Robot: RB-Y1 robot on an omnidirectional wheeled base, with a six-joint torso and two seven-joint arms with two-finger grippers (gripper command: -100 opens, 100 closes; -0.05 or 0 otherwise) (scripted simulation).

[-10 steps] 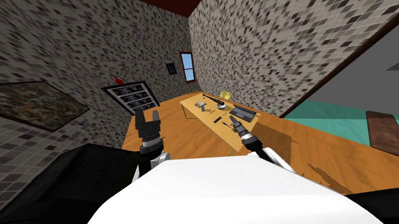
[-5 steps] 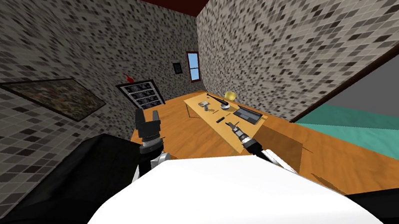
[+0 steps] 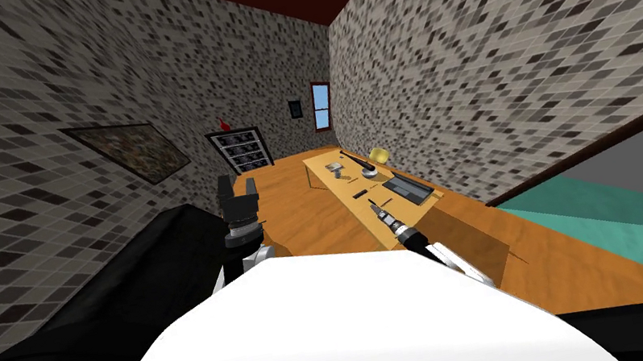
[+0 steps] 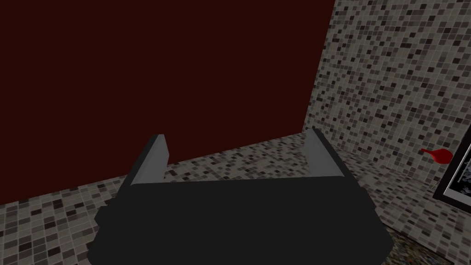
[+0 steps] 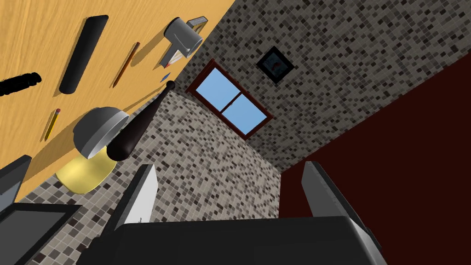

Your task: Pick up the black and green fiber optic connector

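Connector (image 5: 18, 84), dark, on wooden table (image 5: 27, 27), right gripper (image 5: 228, 168) near, fingers wide, left gripper (image 4: 235, 134) upturned, fingers wide

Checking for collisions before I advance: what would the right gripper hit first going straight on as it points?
Probably the tiled wall below the window. The right gripper aims beside the dark bat and grey bowl on the desk, not at them. Depth is unclear.
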